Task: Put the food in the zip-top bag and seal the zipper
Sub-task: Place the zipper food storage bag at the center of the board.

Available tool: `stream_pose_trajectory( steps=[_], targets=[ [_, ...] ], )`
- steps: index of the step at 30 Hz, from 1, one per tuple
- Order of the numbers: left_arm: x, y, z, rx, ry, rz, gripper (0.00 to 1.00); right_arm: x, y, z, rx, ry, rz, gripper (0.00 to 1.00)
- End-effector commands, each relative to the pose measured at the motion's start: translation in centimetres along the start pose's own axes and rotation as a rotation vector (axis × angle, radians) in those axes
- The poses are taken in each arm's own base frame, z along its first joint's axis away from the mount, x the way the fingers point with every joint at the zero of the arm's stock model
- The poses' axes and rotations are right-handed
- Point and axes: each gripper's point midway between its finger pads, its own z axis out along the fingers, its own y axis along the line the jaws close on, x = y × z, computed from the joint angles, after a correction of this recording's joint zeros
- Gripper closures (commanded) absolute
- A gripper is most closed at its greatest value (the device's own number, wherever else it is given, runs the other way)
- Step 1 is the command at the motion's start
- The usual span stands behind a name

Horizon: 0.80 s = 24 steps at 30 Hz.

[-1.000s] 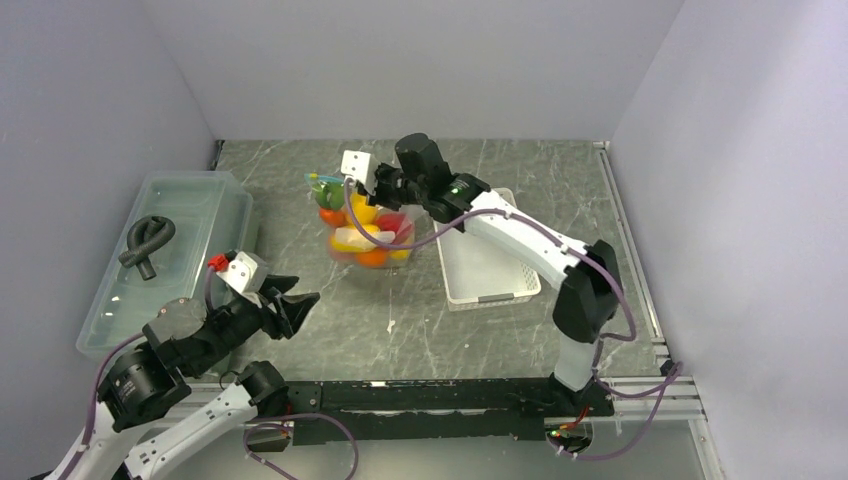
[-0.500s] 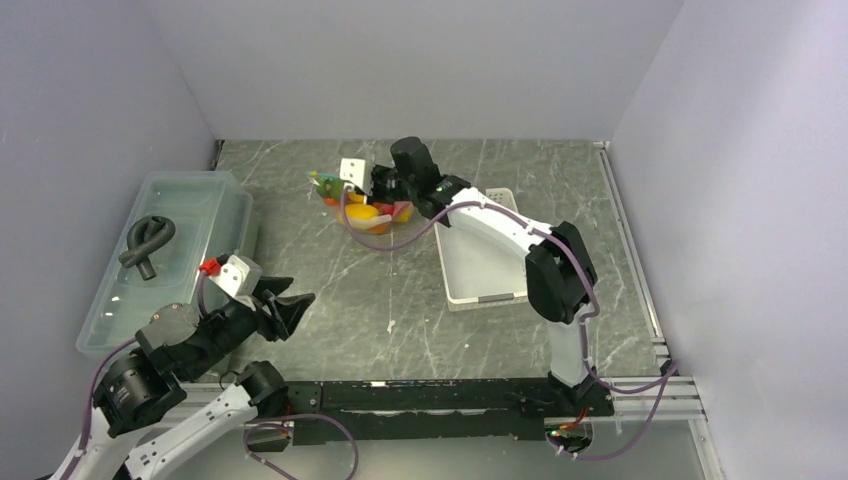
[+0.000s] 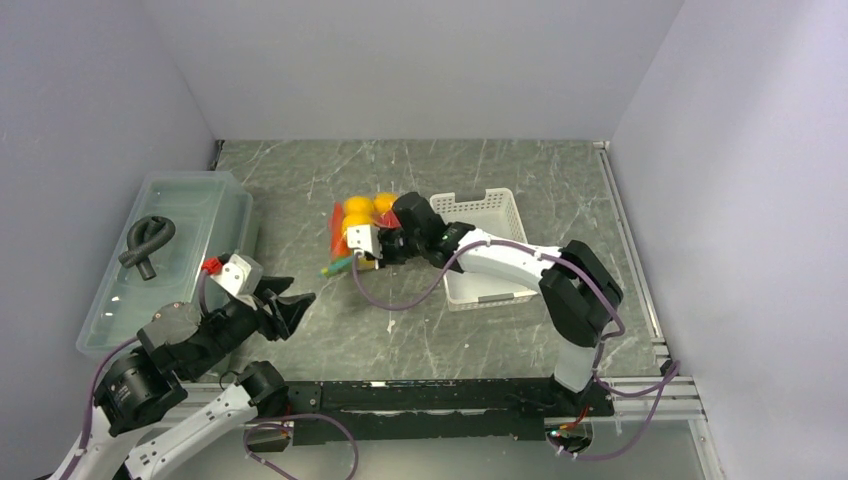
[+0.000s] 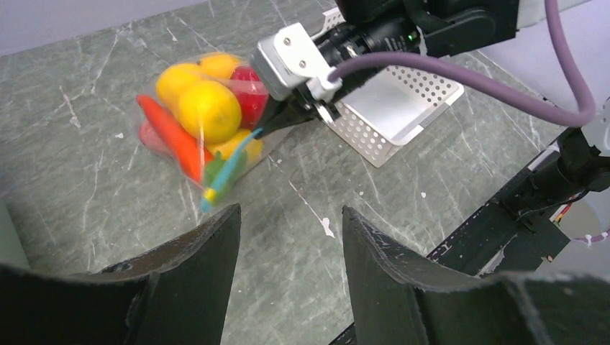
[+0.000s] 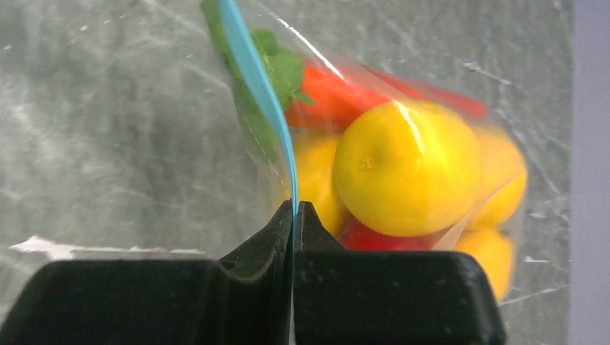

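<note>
Plain pale lavender walls point(image 3: 420, 60) enclose the space on three sides. The tabletop point(image 3: 450, 340) is dark grey, marbled with white veins, evenly lit.

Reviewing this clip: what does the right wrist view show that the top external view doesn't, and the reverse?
Only the right wrist view: the right hand pinched shut on the zipper, with the green leafy piece just behind that strip. Only the top external view: the open left hand, the white basket and the lidded bin. Both show the zip-top bag with yellow fruits inside.
</note>
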Motion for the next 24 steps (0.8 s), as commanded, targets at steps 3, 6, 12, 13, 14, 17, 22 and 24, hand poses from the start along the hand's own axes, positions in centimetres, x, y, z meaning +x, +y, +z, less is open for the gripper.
stream_pose_trajectory(
  steps=[3,6,12,13,14,17,22,24],
  targets=[
    [-0.7,-0.1,0.6,-0.004,-0.008,-0.005,0.42,-1.6,2.2,-1.5,0.001,-0.045,-0.010,0.89],
    [-0.5,-0.2,0.8,-0.003,0.001,-0.005,0.41,-2.0,3.2,-1.8,0.004,-0.058,0.025,0.78],
    [-0.1,-0.4,1.4,-0.001,0.031,-0.005,0.41,-3.5,3.4,-2.9,0.041,-0.053,0.087,0.63],
    [-0.1,-0.4,1.5,-0.003,0.034,-0.005,0.41,-4.0,3.3,-3.2,0.050,-0.060,0.088,0.60],
    [0.0,-0.4,1.6,-0.001,0.039,-0.005,0.41,-4.2,3.6,-3.6,0.041,-0.051,0.095,0.55],
    [0.1,-0.4,1.8,-0.003,0.051,-0.007,0.41,-5.7,3.7,-5.2,0.044,-0.086,0.086,0.47],
    [0.3,-0.1,2.1,-0.028,0.061,-0.021,0.33,-7.6,3.2,-8.3,0.090,-0.109,0.106,0.42],
    [0.3,0.0,2.1,-0.037,0.061,-0.027,0.29,-8.0,3.0,-9.4,0.114,-0.107,0.133,0.41]
  ],
)
